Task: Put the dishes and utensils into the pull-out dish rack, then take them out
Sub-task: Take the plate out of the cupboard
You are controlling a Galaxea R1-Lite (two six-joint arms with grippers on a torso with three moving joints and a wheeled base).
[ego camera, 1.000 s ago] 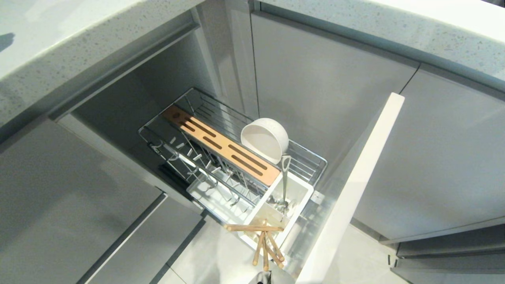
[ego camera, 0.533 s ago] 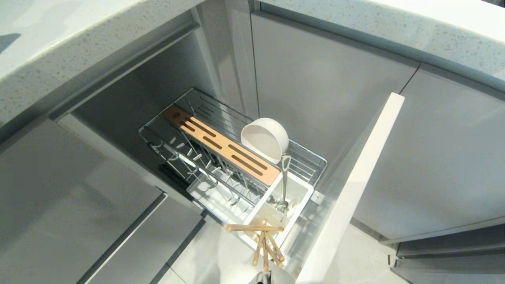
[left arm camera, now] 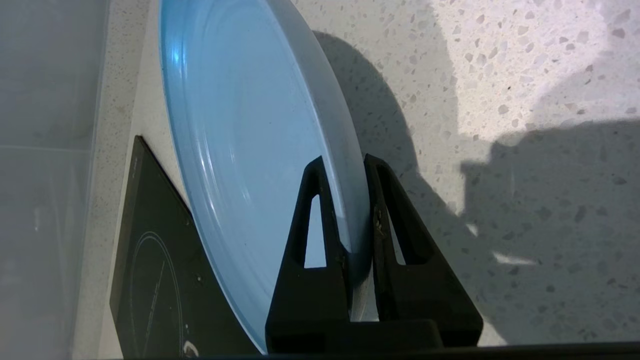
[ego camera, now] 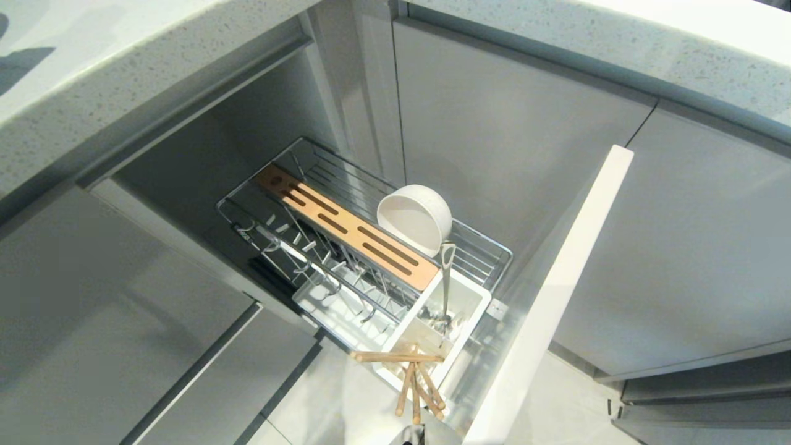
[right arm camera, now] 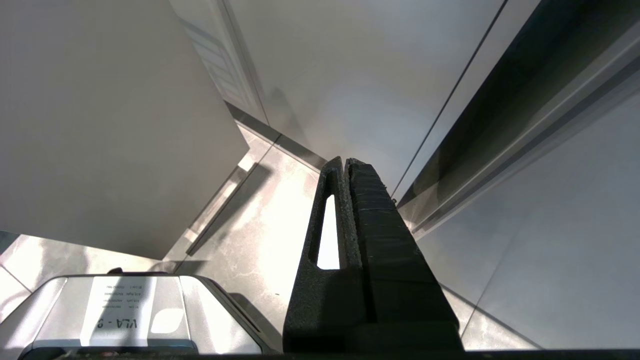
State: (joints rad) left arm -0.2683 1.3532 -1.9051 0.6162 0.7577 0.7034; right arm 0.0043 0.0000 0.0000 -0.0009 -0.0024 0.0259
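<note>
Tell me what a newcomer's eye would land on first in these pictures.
First, the light-blue plate, pinched on edge by its rim in the left gripper above the speckled countertop. Next, the pull-out dish rack drawn out of the grey cabinet, with the cream-white bowl tipped on its side beside the slotted wooden strip. At its near end, the silver utensil stands in the white caddy and the chopsticks stick out.
</note>
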